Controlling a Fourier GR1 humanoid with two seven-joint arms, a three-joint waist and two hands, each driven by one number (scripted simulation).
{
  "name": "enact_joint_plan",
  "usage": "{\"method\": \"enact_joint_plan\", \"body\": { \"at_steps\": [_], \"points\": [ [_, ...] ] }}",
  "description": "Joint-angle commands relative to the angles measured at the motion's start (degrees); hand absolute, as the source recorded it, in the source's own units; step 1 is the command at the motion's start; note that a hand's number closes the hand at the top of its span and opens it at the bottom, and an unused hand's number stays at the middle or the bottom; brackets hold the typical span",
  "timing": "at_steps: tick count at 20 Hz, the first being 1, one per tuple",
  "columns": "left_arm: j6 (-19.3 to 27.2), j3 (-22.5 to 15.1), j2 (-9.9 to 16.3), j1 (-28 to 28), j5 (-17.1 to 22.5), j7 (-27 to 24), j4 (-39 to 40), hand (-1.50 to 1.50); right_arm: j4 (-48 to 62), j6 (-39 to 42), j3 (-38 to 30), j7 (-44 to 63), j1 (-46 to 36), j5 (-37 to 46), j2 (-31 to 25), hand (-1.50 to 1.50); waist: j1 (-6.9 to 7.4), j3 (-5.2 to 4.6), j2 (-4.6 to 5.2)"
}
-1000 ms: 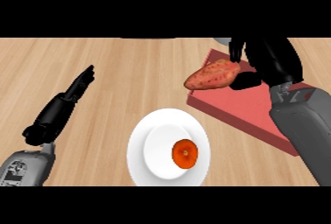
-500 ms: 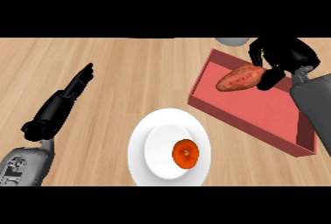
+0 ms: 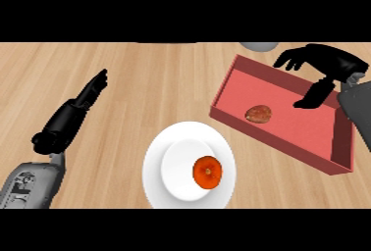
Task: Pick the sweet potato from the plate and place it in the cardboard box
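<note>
Red-walled and open at the top, the cardboard box (image 3: 239, 93) sits on the right half of a pale wooden table (image 3: 159, 78), set at a slant, and the sweet potato (image 3: 258, 113) lies on its floor near the left wall, touching no robot hand. The brownish root rests alone in the box; the rest of the red floor around it is bare.

Above the box's far right corner hangs the right robot hand (image 3: 326, 61), black, released, its fingers spread and pointing left and its thumb hanging down over the box's interior. It holds nothing. A grey forearm (image 3: 357, 105) enters at the right edge beside it, covering part of the box's right side.

Nearer the viewer, just left of the box's lower wall, a white plate (image 3: 163, 162) stands on the table. On its inner well lies a round orange fruit or vegetable (image 3: 208, 172), right of the plate's centre; what it is exactly cannot be told.

On the left side of the table the left robot hand (image 3: 91, 93) rests with fingers straight and together, pointing away towards the far edge, well apart from both plate and box and holding nothing. Its grey forearm (image 3: 29, 184) comes in from the lower left corner.

A grey rounded object (image 3: 258, 45) shows at the top edge, beyond the box, mostly cut off.
</note>
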Motion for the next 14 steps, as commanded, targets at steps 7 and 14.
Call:
{"method": "enact_joint_plan", "body": {
  "at_steps": [7,14],
  "points": [
    [-0.96,0.56,0.68,1.04,0.46,0.08,-0.76,0.0,5.49,-6.24,-25.87,-4.18,-0.49,-26.3,10.19,-1.5,-0.6,0.19,-0.06],
    [-0.34,0.05,-0.27,0.64,-0.7,1.11,-2.52,0.0,15.52,-6.39,-34.85,-1.17,-3.98,-32.96,6.66,-1.5,0.29,0.02,0.09]
  ]
}}
